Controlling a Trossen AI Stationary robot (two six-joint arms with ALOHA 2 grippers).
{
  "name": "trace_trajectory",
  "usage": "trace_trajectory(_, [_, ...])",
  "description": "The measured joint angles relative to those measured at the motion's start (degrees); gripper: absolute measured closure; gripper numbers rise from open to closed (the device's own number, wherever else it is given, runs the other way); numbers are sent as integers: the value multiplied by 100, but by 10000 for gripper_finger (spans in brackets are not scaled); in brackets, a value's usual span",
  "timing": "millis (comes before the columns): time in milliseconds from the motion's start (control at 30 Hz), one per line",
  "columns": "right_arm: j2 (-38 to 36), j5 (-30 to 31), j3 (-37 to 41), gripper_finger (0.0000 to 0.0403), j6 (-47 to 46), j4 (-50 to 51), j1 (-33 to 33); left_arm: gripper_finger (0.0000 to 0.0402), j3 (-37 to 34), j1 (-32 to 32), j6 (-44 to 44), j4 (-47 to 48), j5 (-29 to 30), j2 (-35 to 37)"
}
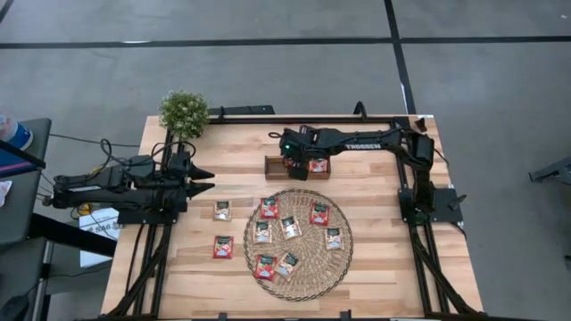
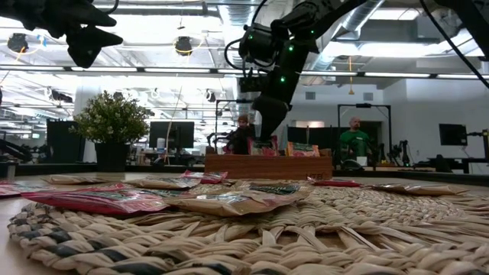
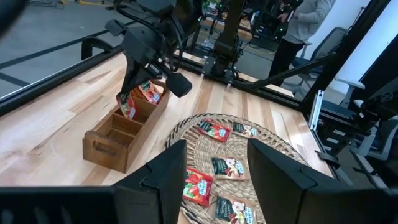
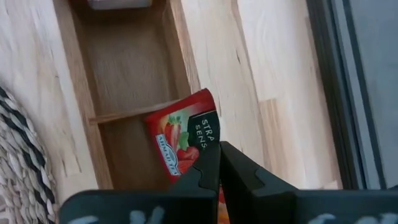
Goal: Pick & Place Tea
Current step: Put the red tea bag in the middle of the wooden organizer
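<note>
1. The right gripper (image 4: 219,163) hangs over the wooden tray (image 1: 273,168) near the far edge of the worktop (image 1: 375,192); its fingers (image 4: 242,177) are pressed together, pinching a red sachet (image 4: 183,134) by one edge, the sachet tilted over a tray compartment; whether it touches the compartment floor I cannot tell.
2. In the left wrist view one more red sachet stands in the tray, in the far compartment (image 3: 151,92); the near compartment looks bare.
3. The left gripper (image 1: 207,180) hovers above the worktop's left side, near the potted plant (image 1: 184,112); its fingers (image 3: 163,177) are spread, with nothing between them.
4. The woven mat (image 1: 343,259) lies at the middle front of the worktop; on it lie seven sachets, red ones such as (image 1: 319,213) and paler ones such as (image 1: 291,226), all flat and apart.
5. Two sachets lie on bare wood just left of the mat: a pale one (image 1: 222,210) and a red one (image 1: 223,247).
6. In the low view, people (image 2: 354,139) sit in the room beyond.
</note>
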State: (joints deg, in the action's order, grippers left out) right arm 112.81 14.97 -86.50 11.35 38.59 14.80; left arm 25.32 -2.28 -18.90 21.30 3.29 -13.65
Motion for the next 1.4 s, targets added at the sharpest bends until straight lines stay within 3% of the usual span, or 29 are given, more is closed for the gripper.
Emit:
trace_trajectory(300, [0,-5,0,393,-486,40,155,240,0,2,-2,0,0,0])
trace_trajectory(833, [-9,1,-7,311,-489,111,169,240,0,0,-2,2,0,0])
trace_trajectory(967, [-45,33,-298,308,-440,376,129,240,0,0,-21,3,0,0])
trace_trajectory(1133, [-118,-1,-1125,311,-249,1682,-103,240,0,1,-43,5,0,0])
trace_trajectory(1233, [-195,-366,-1553,310,-233,2889,-336,240,0,2,-68,8,0,-1])
trace_trajectory(1400, [-365,-2048,-1725,310,-386,4055,-742,240,2,1,-128,44,0,-10])
